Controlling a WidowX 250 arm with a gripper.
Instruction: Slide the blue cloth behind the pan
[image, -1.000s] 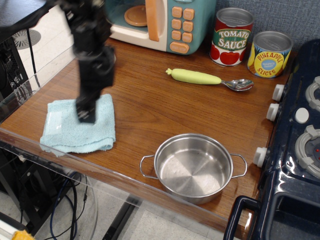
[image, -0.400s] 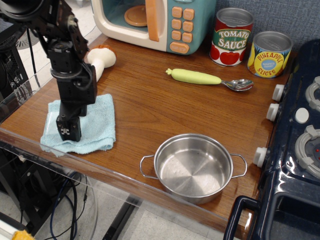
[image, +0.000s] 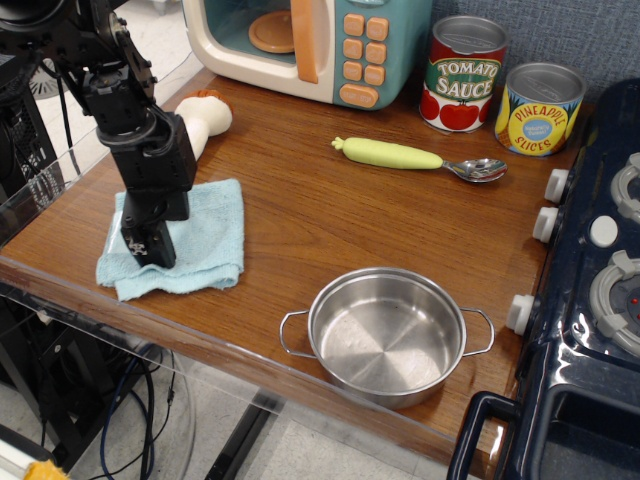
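The blue cloth (image: 205, 240) lies near the front left of the wooden counter, its left edge a little bunched. My gripper (image: 145, 248) points straight down onto the cloth's left part, with its black fingers together and its tip touching the fabric. It partly hides the cloth's pale tag patch. The pan (image: 385, 340), a shiny empty steel pot with two wire loop handles, stands at the front of the counter, to the right of the cloth and apart from it.
A toy microwave (image: 300, 40) stands at the back. A tomato sauce can (image: 465, 72) and a pineapple can (image: 538, 108) stand back right, with a green-handled spoon (image: 415, 157) in front. A white mushroom-like toy (image: 200, 115) lies behind the cloth. A dark toy stove (image: 600, 270) borders the right.
My gripper came down onto the cloth's left part. The cloth then shifted a little to the right and away from the front edge along with it.
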